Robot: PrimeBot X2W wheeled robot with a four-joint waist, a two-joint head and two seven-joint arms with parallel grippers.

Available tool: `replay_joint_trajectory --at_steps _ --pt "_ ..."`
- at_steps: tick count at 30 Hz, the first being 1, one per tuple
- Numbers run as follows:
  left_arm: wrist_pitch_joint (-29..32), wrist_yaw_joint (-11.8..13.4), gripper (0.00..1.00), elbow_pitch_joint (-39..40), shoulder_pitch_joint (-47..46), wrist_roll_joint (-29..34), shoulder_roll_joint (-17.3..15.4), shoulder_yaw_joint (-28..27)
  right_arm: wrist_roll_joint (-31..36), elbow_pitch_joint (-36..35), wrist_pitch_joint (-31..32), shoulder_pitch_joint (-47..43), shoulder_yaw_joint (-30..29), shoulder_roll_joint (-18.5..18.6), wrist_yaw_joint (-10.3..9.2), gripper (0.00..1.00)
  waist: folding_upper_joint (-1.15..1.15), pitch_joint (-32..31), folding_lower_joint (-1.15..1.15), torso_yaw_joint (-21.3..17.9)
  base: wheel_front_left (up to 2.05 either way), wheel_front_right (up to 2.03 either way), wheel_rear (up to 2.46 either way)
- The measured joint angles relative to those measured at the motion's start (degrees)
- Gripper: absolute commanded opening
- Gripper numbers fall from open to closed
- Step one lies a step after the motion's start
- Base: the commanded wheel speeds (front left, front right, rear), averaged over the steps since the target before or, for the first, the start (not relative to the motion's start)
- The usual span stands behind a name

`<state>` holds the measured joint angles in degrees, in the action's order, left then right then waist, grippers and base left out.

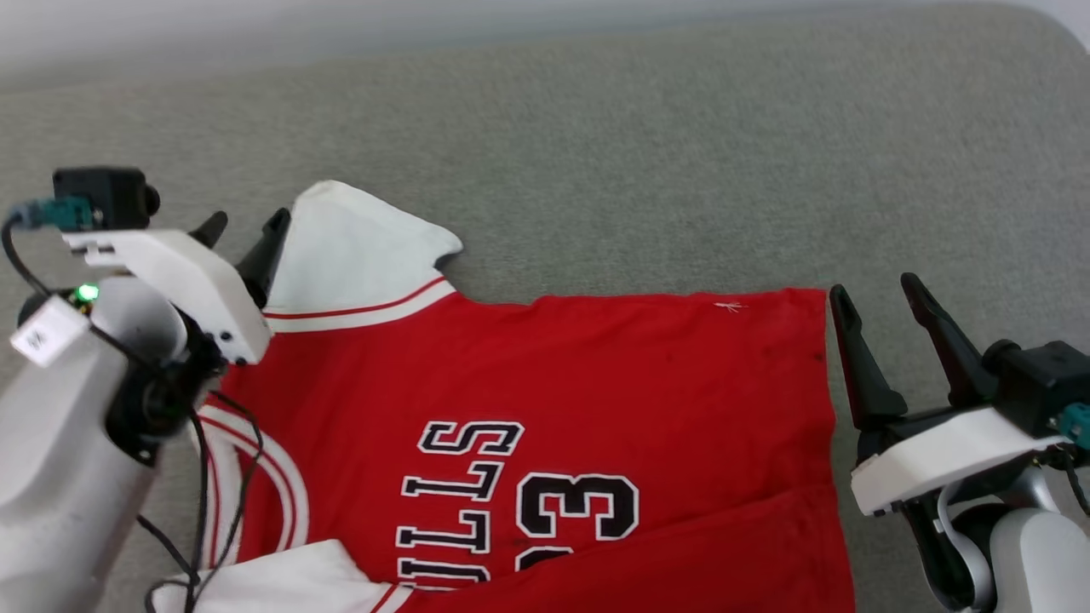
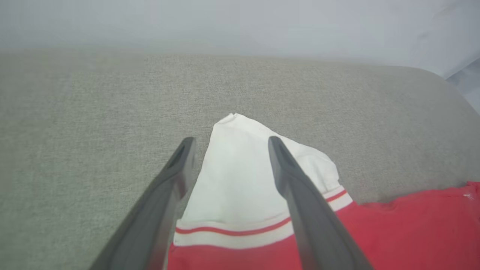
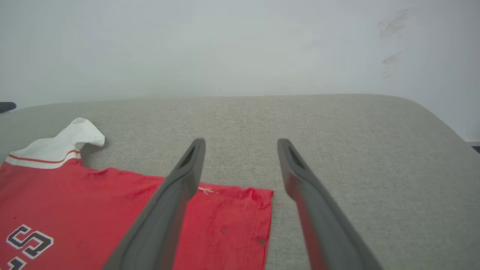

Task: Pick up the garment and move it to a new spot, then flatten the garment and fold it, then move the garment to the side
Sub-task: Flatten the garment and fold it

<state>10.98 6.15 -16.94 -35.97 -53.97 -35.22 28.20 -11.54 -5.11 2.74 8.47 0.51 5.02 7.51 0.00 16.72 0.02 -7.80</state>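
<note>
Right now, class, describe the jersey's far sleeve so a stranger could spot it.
Find the grey cushion, then the red jersey spread on it. By the left claw, its far sleeve juts onto the cushion: white, red-striped at the seam.

- Garment, red chest, head view: black, white-edged "ULLS", lying sideways and running toward 12 o'clock. The first letter is hidden under the folded-over cloth.
- At 3 o'clock of it: "3"; the neighbouring numeral is only partly visible.
- Right wrist view, at 8 o'clock: "S".
- White tag at 9 o'clock: unreadable.
</note>
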Motion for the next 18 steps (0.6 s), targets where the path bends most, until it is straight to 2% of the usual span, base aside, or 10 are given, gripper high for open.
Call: replay_joint_trajectory --at_steps 4,7,12,18 --pt "8.96 -2.70 1.00 -3.82 -5.37 -2.56 -0.83 1.18 -0.02 1.16 -0.79 1.15 0.41 -0.60 0.00 1.00 0.00 2.58 0.00 -2.52 0.00 0.00 0.00" --pt "15.66 -3.64 1.00 -6.50 -9.14 -4.47 -1.90 1.67 -0.25 2.30 -1.72 1.48 0.90 -1.11 0.00 1.00 0.00 4.20 0.00 -4.26 0.00 0.00 0.00" --pt "24.15 -3.41 1.00 -10.67 -13.47 -5.30 -3.56 2.92 -0.98 3.97 -3.13 2.23 2.03 -1.64 0.00 1.00 0.00 6.37 0.00 -7.03 0.00 0.00 0.00" --pt "28.98 -1.89 1.00 -14.47 -15.60 -4.75 -5.54 3.98 -2.37 6.26 -4.77 2.80 2.71 -1.87 0.00 1.00 0.00 8.20 -0.01 -9.90 0.00 0.00 0.00"
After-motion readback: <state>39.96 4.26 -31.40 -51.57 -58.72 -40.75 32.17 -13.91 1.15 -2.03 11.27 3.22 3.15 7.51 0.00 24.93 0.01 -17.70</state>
